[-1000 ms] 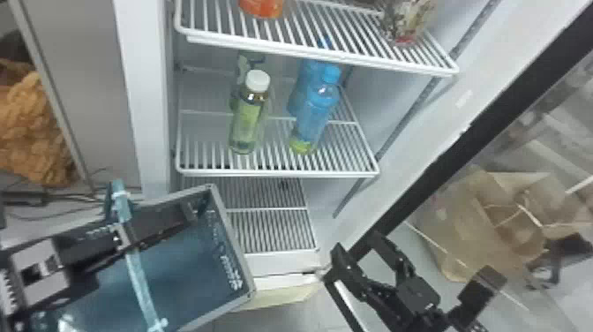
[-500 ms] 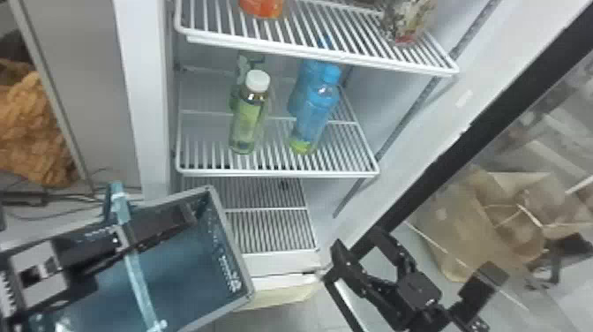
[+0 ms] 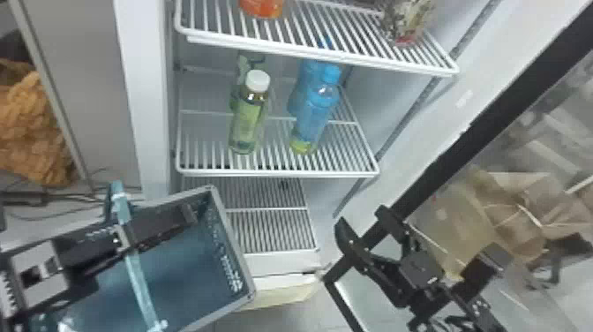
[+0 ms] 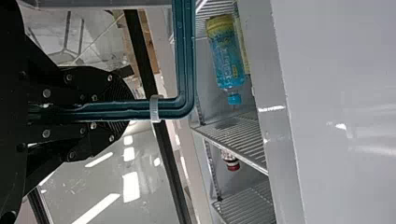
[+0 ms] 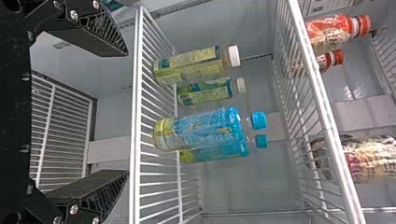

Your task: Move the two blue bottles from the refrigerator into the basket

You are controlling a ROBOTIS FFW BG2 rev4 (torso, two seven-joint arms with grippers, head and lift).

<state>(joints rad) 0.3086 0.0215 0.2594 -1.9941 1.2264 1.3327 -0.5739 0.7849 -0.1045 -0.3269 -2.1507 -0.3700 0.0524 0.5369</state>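
On the refrigerator's white wire shelf (image 3: 273,173), two blue bottles (image 5: 201,130) are standing one behind the other.
Beside them, two green bottles (image 5: 189,65) with white caps are sharing the shelf; with my left tool (image 3: 154,228) I am gripping the handle (image 3: 140,282) of the basket (image 3: 234,247), while my right tool (image 3: 362,220) is hanging open and empty in front of the refrigerator, apart from the bottles.
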